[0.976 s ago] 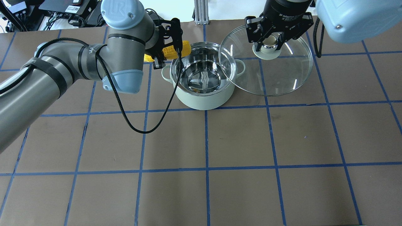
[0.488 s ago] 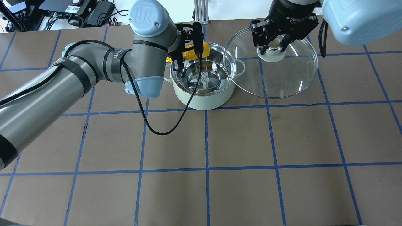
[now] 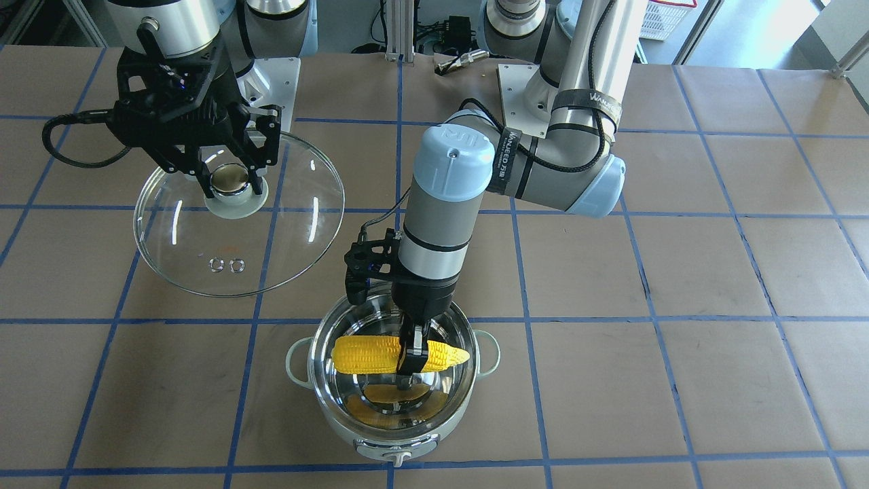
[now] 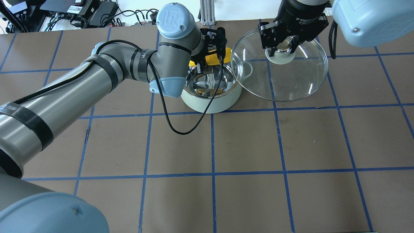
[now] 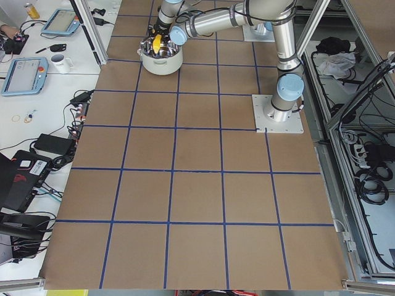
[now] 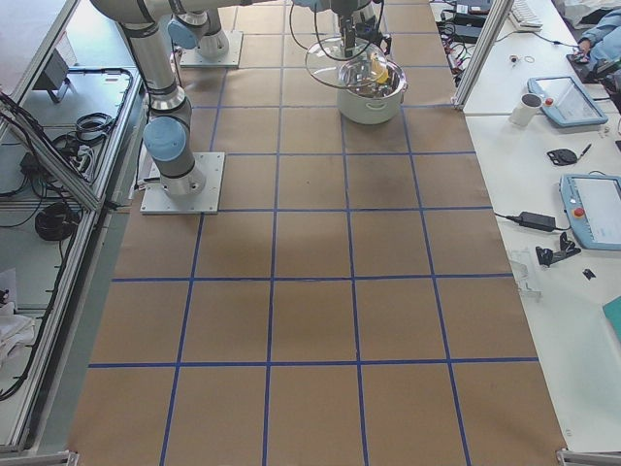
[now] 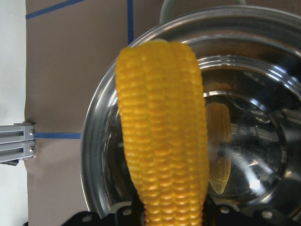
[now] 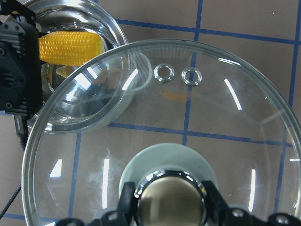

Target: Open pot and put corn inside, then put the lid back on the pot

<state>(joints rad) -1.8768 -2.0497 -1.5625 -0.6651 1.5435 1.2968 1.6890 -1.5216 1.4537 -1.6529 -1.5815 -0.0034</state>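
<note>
Arriving above the grey-green steel-lined pot [image 3: 360, 440] from beside its rim, the left tool [image 3: 409, 358] clamps the yellow toy corn cob [image 3: 370, 354], ready to drop, while the right tool [image 3: 229, 180] grips the clear glass lid [image 3: 285, 231] aside.

This is a robot lab. Two big robot arms [image 5: 287, 58] are bolted to a wide counter [image 5: 197, 197] covered in brown paper with blue tape lines [image 5: 197, 170]. White desks [image 6: 509, 170] beside it hold control tablets [image 6: 592, 209] and a mug [image 6: 531, 109]. Bundles of cables [image 5: 369, 185] and metal posts [image 6: 480, 53] are all around
</note>
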